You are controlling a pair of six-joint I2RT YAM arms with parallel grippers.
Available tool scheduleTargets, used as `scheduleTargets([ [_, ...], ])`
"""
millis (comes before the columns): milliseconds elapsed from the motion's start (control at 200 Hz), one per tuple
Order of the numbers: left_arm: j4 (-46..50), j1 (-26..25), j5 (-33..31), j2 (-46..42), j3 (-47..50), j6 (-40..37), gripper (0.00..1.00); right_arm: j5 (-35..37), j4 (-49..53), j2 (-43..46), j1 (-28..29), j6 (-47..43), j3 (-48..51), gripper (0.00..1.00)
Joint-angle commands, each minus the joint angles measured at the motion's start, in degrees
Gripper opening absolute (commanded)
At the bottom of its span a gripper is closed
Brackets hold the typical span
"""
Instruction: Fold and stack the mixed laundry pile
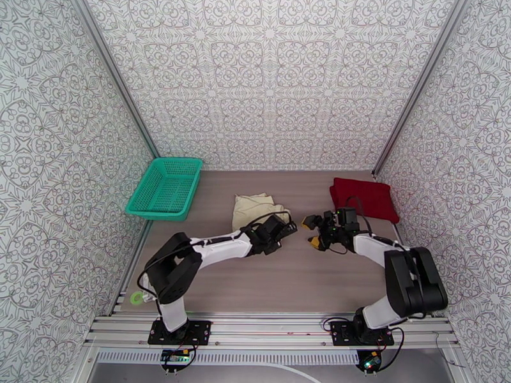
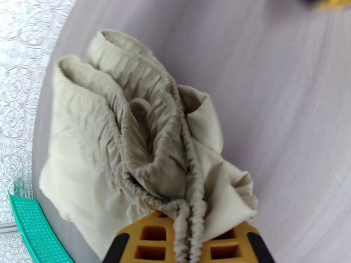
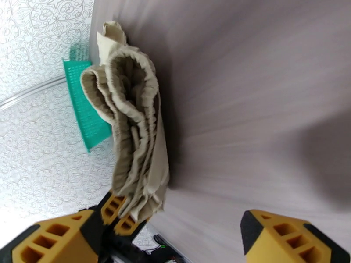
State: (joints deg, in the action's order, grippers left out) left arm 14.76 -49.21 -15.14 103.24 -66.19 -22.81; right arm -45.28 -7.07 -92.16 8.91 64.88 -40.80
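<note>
Left gripper point(image 2: 188, 244) sits nearest the lens, jaws pinched narrow on the gathered elastic edge of the cream-beige soft cloth garment point(image 2: 131, 150). That garment is bunched and twisted and trails away from the grip across the grey wood-look table point(image 1: 287, 282). From above I see it mid-table, toward the far side, just beyond the left gripper point(image 1: 284, 230).

Right gripper point(image 3: 171, 237): jaws wide, nothing between them, facing the same cream garment point(image 3: 131, 136). From above it hangs just right of the left one point(image 1: 312, 231), close but apart.

Farther out, the dark red cloth shirt point(image 1: 364, 196) lies as a compact slab at the far right edge. The teal plastic mesh basket point(image 1: 166, 186) is far left.

Progress, my read: the red shirt looks folded and parked. The cream piece is gripped but not flattened, so its fold and the stacking are left. Roughly halfway.

Hard to make out:
- The left arm covers the garment's near edge from above.
- I can't pick out the cord for sure among the gathers.
- The red shirt's folds are too small to judge.
</note>
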Motion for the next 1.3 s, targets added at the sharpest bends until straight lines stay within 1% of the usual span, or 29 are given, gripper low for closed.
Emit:
scheduleTargets([
  [0, -3.8, 0.7, 2.0, -2.3, 1.4, -0.8, 0.00, -1.9, -14.4, -4.6, 2.8, 12.0, -0.8, 0.90],
  [75, -4.1, 0.8, 2.3, -2.8, 2.0, -0.8, 0.00, -1.3, -21.6, -8.5, 5.0, 18.1, -1.9, 0.91],
  [175, -4.6, 0.9, 3.0, -3.4, 2.9, -0.8, 0.00, -0.1, -28.7, -13.4, 7.6, 24.9, -4.7, 0.91],
  [250, -5.1, 1.0, 3.3, -4.0, 3.6, -0.7, 0.00, 0.7, -30.7, -16.0, 8.7, 27.3, -7.0, 0.91],
  [495, -7.0, 1.7, 3.8, -5.7, 5.3, -0.6, 0.00, 1.4, -23.3, -21.2, 11.9, 24.3, -14.0, 0.92],
  [645, -7.9, 2.4, 4.4, -6.6, 6.0, -0.3, 0.00, 0.4, -21.5, -22.7, 12.7, 21.8, -13.8, 0.92],
  [725, -7.9, 2.5, 4.6, -7.0, 6.3, -0.5, 0.00, -0.4, -19.3, -23.0, 12.7, 18.8, -13.9, 0.91],
  [870, -8.2, 2.7, 5.5, -7.6, 7.0, -0.7, 0.00, -1.7, -19.1, -24.0, 12.7, 16.4, -15.8, 0.90],
  [995, -8.0, 2.5, 6.5, -8.0, 7.5, -0.5, 0.00, -2.6, -19.2, -25.8, 12.8, 15.4, -18.5, 0.83],
  [1175, -8.7, 2.4, 7.4, -9.1, 8.8, -0.3, 0.00, -2.8, -14.6, -28.1, 12.8, 10.8, -22.3, 0.75],
  [1295, -8.7, 2.3, 7.6, -9.7, 9.4, -0.3, 0.00, -2.8, -10.7, -28.5, 12.8, 6.4, -24.2, 0.63],
])
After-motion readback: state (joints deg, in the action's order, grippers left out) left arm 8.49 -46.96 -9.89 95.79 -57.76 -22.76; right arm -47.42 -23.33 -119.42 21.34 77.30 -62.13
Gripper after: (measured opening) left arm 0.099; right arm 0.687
